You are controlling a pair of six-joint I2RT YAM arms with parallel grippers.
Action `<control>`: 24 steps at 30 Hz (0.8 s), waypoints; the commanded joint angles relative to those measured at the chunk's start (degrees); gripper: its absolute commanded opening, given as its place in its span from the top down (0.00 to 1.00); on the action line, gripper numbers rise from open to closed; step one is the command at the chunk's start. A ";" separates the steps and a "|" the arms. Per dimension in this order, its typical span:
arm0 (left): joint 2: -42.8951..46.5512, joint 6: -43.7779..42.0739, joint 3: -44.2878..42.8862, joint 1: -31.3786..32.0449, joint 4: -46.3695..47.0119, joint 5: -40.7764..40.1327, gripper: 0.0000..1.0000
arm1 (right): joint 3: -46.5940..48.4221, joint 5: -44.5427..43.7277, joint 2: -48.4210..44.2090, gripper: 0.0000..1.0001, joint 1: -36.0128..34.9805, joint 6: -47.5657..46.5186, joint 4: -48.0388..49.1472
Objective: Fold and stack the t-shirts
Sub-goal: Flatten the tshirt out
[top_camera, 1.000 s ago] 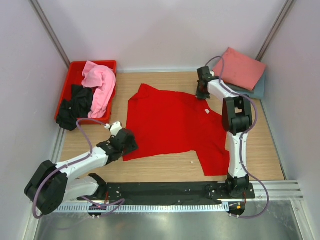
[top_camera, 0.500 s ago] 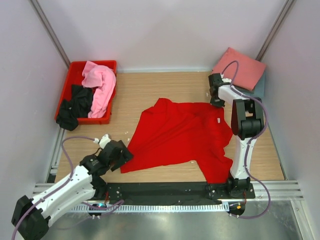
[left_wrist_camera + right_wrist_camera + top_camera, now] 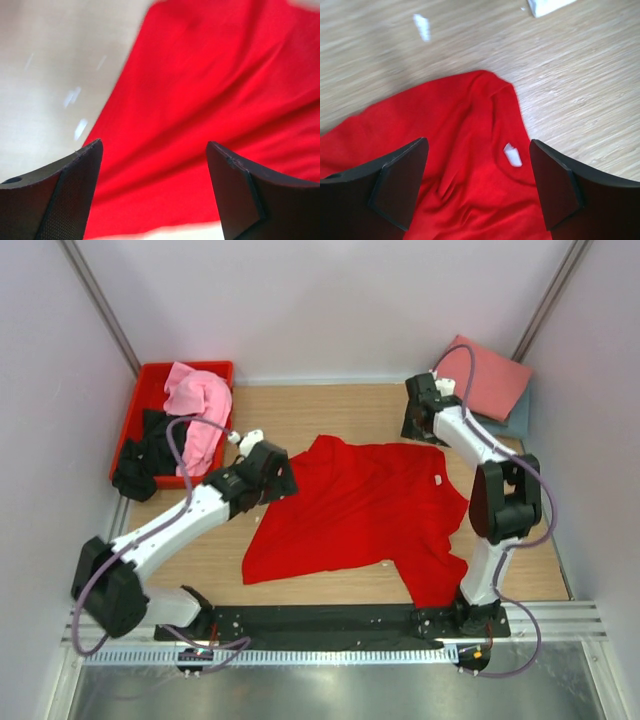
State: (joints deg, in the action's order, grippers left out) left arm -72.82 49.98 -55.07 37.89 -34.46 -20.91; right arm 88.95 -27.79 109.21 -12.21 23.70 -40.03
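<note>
A bright red t-shirt (image 3: 360,515) lies rumpled and spread in the middle of the wooden table. My left gripper (image 3: 278,478) hovers open over its upper left edge; the left wrist view shows red cloth (image 3: 200,100) below the gripper (image 3: 155,165), nothing held. My right gripper (image 3: 416,426) stands open just beyond the shirt's upper right corner. In the right wrist view the collar with its white label (image 3: 512,154) lies under that gripper (image 3: 479,175). A folded salmon pink t-shirt (image 3: 485,375) rests on a grey-blue one (image 3: 517,418) at the back right.
A red plastic crate (image 3: 148,380) at the back left holds a light pink t-shirt (image 3: 195,410) and a black one (image 3: 145,455) that hangs over its near rim. Walls close the table on three sides. Bare wood (image 3: 560,540) shows right of the red shirt.
My right gripper has opened and let go of the red shirt's collar, which now lies crumpled. My left arm swung from the near left up to the shirt's upper left edge.
</note>
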 commanded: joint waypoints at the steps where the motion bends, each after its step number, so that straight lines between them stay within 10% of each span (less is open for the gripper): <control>1: -15.04 -9.89 -13.71 -3.08 7.30 1.47 0.16 | -2.27 0.46 -8.29 0.11 -2.64 -0.06 -1.19; 9: -46.25 -18.85 -48.51 -3.88 0.71 6.92 0.38 | -16.95 2.04 -21.66 0.11 -6.78 1.17 -0.31; 24: -61.91 -23.78 -65.31 -0.19 -8.59 1.23 0.47 | -21.97 2.48 -27.56 0.10 -6.87 0.29 0.65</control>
State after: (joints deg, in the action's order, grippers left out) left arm -132.70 28.77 -114.61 36.34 -39.42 -16.51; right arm 67.57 -25.34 83.50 -19.05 24.14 -41.28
